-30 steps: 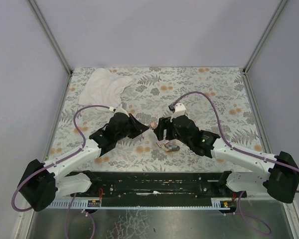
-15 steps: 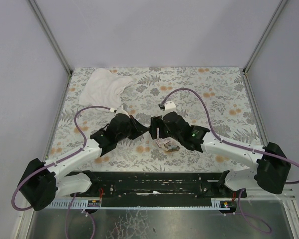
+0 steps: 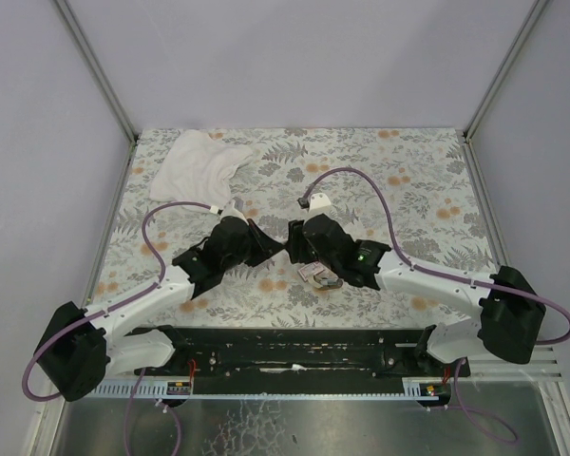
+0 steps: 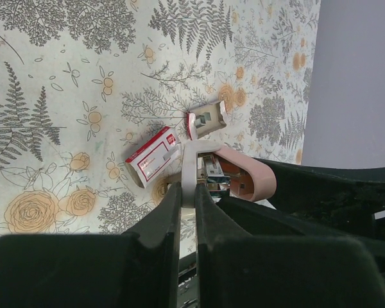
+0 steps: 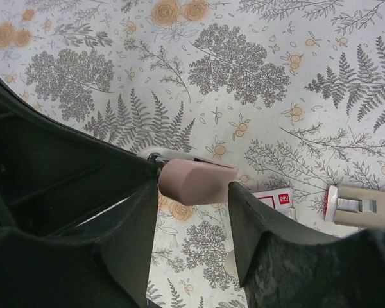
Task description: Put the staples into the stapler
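Observation:
My left gripper (image 4: pixel 188 190) is shut on the pale base arm of the stapler (image 4: pixel 256 181) and holds it above the table, with the pinkish-tan cover swung open. My right gripper (image 5: pixel 192 187) is open, its fingers either side of the pinkish cover (image 5: pixel 196 181), the left finger touching it. The red staples box (image 4: pixel 153 156) lies on the table below, and its pulled-out tray (image 4: pixel 207 120) sits beside it. Both also show in the right wrist view: the box (image 5: pixel 274 199) and the tray (image 5: pixel 359 206). In the top view the two grippers (image 3: pixel 274 245) (image 3: pixel 297 249) meet over the box (image 3: pixel 316 276).
A crumpled white cloth (image 3: pixel 199 163) lies at the far left of the floral mat. Grey walls with metal frame posts (image 3: pixel 95 71) close in the table on three sides. Purple cables loop over both arms.
My right arm has swung left and brought its open fingers around the stapler's cover. My left gripper has held still with the stapler.

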Motion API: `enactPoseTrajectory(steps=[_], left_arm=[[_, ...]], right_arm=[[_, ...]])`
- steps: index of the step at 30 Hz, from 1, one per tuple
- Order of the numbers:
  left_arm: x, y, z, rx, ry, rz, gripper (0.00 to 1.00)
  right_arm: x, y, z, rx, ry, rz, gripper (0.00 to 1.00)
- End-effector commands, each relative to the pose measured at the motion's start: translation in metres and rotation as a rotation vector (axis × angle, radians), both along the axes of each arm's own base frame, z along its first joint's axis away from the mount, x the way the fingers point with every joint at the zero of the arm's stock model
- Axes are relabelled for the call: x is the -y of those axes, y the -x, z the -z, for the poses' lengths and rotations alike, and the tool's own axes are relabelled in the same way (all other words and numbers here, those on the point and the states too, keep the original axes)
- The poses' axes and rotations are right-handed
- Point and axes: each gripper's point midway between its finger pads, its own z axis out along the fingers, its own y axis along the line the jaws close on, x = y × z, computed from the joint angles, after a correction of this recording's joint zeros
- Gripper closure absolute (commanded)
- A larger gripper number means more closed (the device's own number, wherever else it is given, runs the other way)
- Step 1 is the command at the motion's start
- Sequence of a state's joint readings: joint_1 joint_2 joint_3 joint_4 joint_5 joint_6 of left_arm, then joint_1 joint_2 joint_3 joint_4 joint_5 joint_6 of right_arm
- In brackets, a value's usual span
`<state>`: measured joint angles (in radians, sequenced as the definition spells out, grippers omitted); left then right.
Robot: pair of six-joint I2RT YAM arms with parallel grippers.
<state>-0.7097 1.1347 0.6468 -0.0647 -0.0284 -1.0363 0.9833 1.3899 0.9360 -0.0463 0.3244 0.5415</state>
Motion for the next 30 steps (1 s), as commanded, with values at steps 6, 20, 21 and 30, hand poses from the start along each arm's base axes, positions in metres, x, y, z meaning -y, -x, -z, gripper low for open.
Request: enactPoseTrajectory(steps=[6,20,21,30], left_arm=[[-0.001,-0.003,-0.019,0.048,0.041,-0.025,1.0],[-0.01,0.001,-0.026,0.059,0.09,-0.076,1.0],[-0.01,0.001,-0.025,0.057,0.092,-0.079,1.0],[-0.01,-0.024,-0.005,0.022,0.187,-0.13,1.0]], right_arm=[[0.041,-0.021,-0.023,0.092,0.024,0.204,0.56],[0.061,-0.028,0.017,-0.095,-0.136,0.226,0.57],[0.06,-0.028,0.019,-0.114,-0.162,0.218,0.55],[0.069,-0.028,-0.01,-0.077,-0.267,0.178,0.33]])
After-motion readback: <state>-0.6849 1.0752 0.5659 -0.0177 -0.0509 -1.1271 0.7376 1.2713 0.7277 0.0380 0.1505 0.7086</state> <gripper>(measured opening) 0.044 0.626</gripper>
